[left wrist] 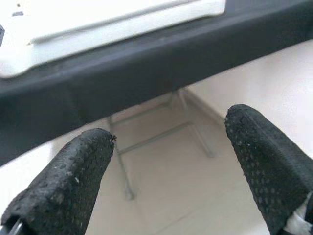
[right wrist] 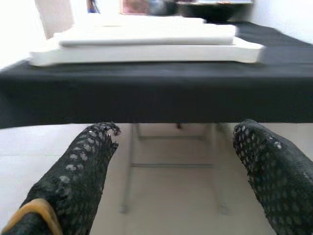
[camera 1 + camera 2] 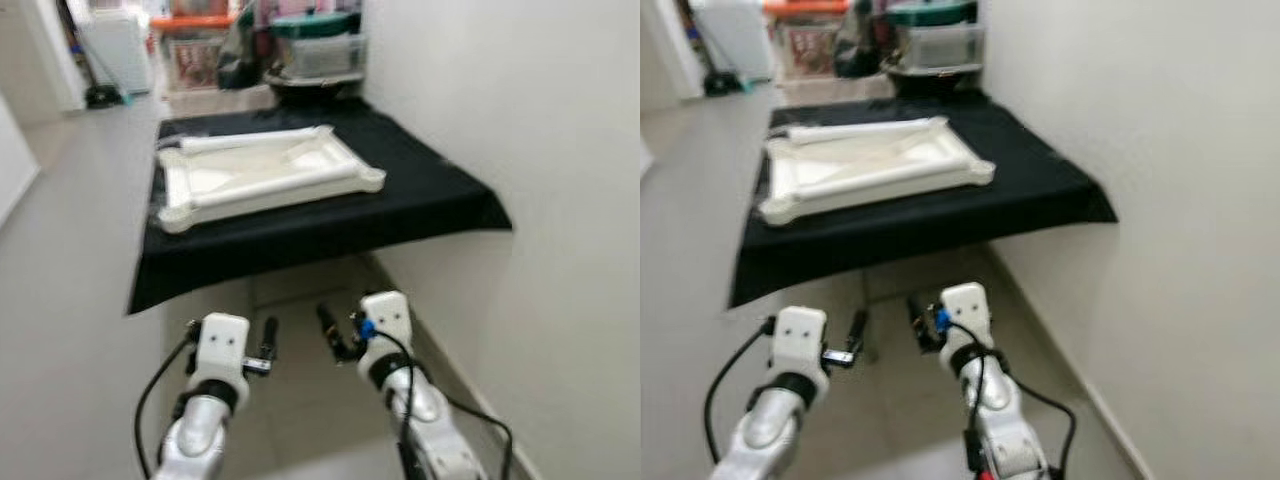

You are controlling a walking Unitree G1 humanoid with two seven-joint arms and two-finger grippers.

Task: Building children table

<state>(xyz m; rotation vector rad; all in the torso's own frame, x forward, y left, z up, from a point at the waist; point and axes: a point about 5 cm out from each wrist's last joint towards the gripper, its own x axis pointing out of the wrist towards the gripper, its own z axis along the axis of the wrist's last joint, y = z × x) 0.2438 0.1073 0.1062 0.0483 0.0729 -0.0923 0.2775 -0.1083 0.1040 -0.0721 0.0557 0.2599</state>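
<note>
Both pincers, left pincer (image 3: 268,345) and right pincer (image 3: 335,333), are spread apart and hold nothing. I should step closer to the surface (image 3: 430,190), then reach slowly for the white tabletop (image 3: 265,175).

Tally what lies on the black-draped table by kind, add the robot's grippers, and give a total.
White tabletop panel, lying flat on the black cloth: 1
White table legs resting on the panel: 2 can be made out
Grippers, left gripper and right gripper, both open, below the table's front edge: 2
Total: 5
</note>
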